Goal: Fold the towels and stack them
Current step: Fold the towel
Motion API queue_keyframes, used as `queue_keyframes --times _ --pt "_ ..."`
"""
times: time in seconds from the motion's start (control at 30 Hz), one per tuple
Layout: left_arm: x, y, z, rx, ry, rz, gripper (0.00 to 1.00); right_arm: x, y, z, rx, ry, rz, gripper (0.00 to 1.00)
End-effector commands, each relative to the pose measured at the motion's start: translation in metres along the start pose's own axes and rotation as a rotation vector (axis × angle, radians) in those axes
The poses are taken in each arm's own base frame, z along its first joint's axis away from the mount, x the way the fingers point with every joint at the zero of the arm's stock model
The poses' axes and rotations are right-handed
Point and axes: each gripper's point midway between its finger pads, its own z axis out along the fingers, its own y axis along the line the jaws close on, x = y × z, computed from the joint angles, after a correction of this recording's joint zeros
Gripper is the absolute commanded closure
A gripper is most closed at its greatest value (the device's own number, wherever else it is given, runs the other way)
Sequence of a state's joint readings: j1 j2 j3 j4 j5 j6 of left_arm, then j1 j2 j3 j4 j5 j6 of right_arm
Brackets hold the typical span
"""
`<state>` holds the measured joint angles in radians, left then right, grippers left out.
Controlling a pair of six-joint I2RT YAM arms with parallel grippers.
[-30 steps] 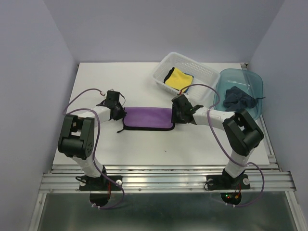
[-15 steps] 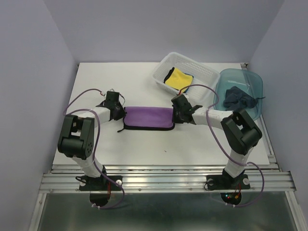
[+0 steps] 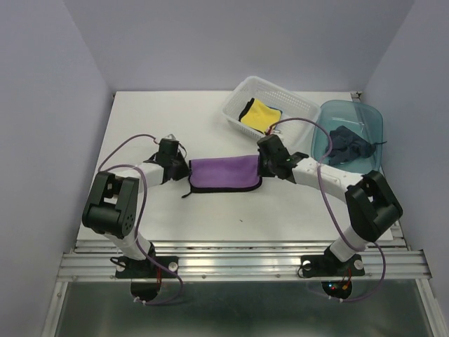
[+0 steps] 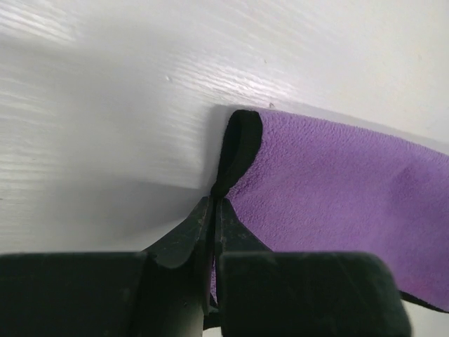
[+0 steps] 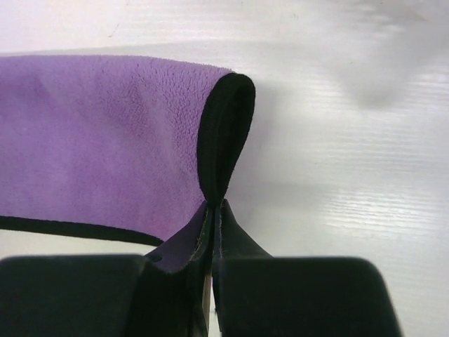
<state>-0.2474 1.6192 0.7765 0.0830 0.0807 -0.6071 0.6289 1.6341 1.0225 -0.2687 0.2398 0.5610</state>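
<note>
Both grippers are clenched on the purple towel (image 3: 224, 173), one at each short end. In the top view we see the left gripper (image 3: 186, 171) at the towel's 9 o'clock edge and the right gripper (image 3: 264, 166) at its 3 o'clock edge, with the cloth stretched as a wide band between them near the middle of the white table (image 3: 175, 119).

In the left wrist view the left gripper (image 4: 214, 203) has its jaws pressed together. The towel's black hem is pinched between them and bulges in a small loop toward 12 o'clock. The purple towel (image 4: 337, 189) spreads away toward 3 o'clock.

The right wrist view mirrors this. The right gripper (image 5: 212, 207) is closed tight on the black hem, which loops up toward 12 o'clock. The purple towel (image 5: 98, 140) runs off toward 9 o'clock, with a black border along its 6 o'clock edge.

We cannot tell whether the middle of the towel lies on the table or hangs just above it.

From the purple towel, a white slotted basket (image 3: 235, 98) sits toward 1 o'clock. It holds a yellow towel (image 3: 261, 114), and a sliver of dark blue towel (image 3: 274, 128) shows at the yellow one's 4 o'clock edge.

Just beside the basket, at its 3 o'clock, stands a translucent teal bin (image 3: 372, 112) with a crumpled dark slate blue towel (image 3: 349, 144) inside.
</note>
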Motion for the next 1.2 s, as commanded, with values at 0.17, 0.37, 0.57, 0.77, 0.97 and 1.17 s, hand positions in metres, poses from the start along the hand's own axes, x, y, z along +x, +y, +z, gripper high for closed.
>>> queue_keyframes --times 0.17,0.37,0.57,0.77,0.97,1.17 --pt "0.038 -0.022 -0.007 0.064 0.078 0.022 1.0 -0.008 0.002 -0.027 -0.047 -0.008 -0.066 0.99" --pt "0.044 -0.032 -0.008 0.088 0.083 0.033 1.0 -0.005 0.048 -0.039 -0.257 0.05 -0.118 0.99" --pt "0.053 -0.04 -0.009 0.106 0.094 0.038 1.0 -0.005 0.085 -0.047 -0.37 0.074 -0.158 0.99" --pt "0.058 -0.044 -0.009 0.122 0.102 0.04 1.0 -0.004 0.118 -0.052 -0.467 0.092 -0.181 0.99" --pt "0.061 -0.044 -0.011 0.133 0.103 0.035 1.0 0.001 0.151 -0.047 -0.529 0.119 -0.196 0.99" --pt "0.063 -0.045 -0.011 0.144 0.109 0.035 1.0 0.008 0.172 -0.036 -0.556 0.151 -0.195 0.99"
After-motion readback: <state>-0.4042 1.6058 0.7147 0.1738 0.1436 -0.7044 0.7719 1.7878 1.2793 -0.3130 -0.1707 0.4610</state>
